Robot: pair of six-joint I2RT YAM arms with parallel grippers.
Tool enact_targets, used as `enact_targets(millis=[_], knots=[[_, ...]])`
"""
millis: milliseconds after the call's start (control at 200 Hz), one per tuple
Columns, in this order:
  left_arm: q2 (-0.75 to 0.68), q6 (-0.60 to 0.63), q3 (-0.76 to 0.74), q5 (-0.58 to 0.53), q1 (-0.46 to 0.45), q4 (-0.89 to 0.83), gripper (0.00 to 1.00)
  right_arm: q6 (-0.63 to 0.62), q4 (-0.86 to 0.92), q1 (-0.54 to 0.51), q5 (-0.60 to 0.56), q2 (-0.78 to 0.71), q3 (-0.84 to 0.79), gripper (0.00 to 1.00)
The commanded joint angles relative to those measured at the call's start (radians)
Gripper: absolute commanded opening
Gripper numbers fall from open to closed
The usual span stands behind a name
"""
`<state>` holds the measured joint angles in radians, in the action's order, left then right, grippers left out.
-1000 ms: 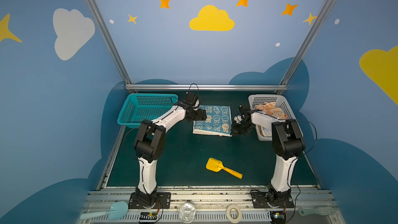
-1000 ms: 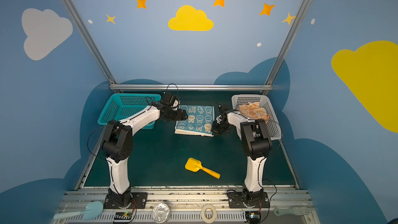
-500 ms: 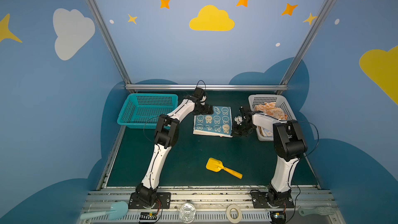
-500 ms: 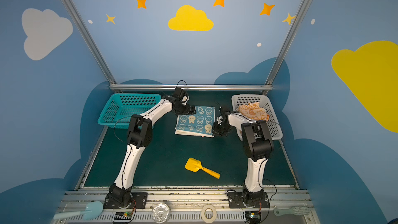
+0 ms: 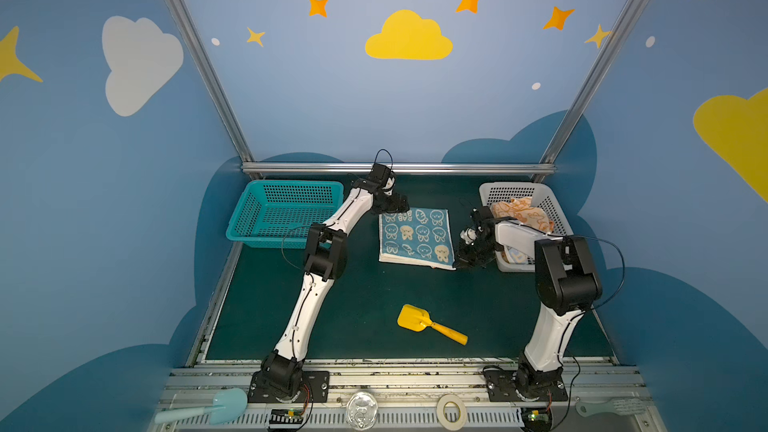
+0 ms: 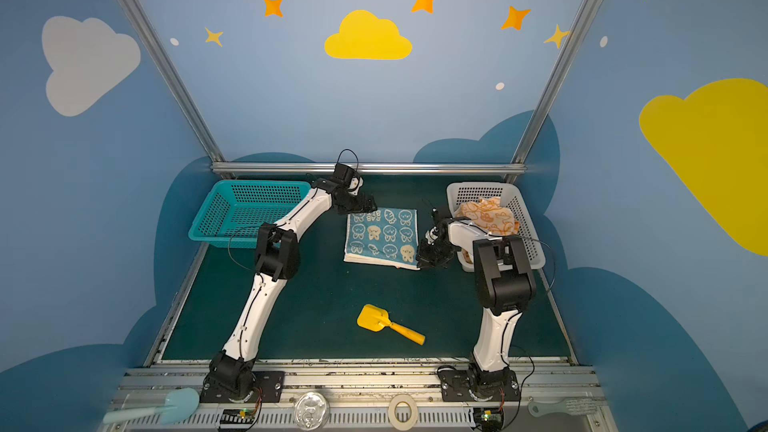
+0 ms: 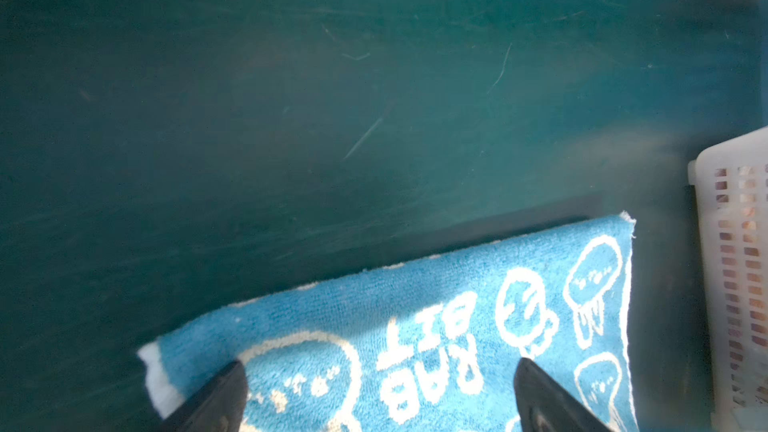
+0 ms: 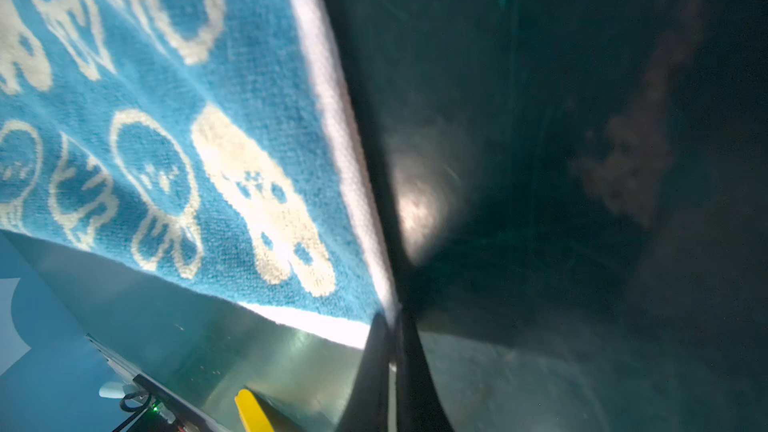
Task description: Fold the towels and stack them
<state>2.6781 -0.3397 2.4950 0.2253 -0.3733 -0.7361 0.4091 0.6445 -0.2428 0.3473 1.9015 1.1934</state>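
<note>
Where the green mat (image 5: 357, 292) meets the front rail, a yellow scoop (image 5: 415, 320) lies apart from both arms and plays no part in the fold. Beyond it, the right gripper (image 8: 392, 317) sits at the near right corner of the blue towel (image 5: 415, 236). Its jaws are clenched together. The right wrist view shows the white hem of that corner running in between them, so the corner reads as pinched.

The towel lies flat on the mat at mid-depth, between the two baskets and touching neither. It is close to square, with no marked long axis. Its edges run roughly front-to-back and side-to-side, slightly skewed.

At the diagonally opposite far left corner, the left gripper (image 7: 379, 363) hovers with its jaws spread wide and the printed lettering between its fingers. It grips nothing. Whether the tips touch the pile cannot be told.

The coming move likely turns on this diagonal. Each arm is nearest its own corner, and the left must close before a fold can be carried.

Farther back, orange towels (image 5: 519, 211) lie crumpled in the white basket (image 5: 511, 187) on the right. The teal basket (image 5: 266, 238) stands on the left.
</note>
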Motion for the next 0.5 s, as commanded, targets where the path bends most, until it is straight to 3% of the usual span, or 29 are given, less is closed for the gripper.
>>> enact_targets(millis=[0,135,310,426,496], knots=[[0.047,0.009,0.006,0.002,0.002,-0.035,1.00,-0.015,0.087,0.018,-0.058,-0.016,-0.039,0.00],[0.042,0.001,0.026,0.038,-0.001,-0.055,1.00,-0.015,0.084,0.034,-0.040,-0.015,-0.028,0.00],[-0.050,0.007,-0.054,0.040,-0.026,-0.031,1.00,-0.011,0.101,0.021,-0.022,0.015,0.031,0.00],[-0.104,0.010,-0.092,0.039,-0.034,-0.033,1.00,-0.010,0.128,0.008,-0.030,-0.019,0.067,0.28],[-0.145,0.007,-0.123,0.043,-0.036,-0.023,1.00,-0.009,0.155,0.001,-0.048,-0.056,0.089,0.39]])
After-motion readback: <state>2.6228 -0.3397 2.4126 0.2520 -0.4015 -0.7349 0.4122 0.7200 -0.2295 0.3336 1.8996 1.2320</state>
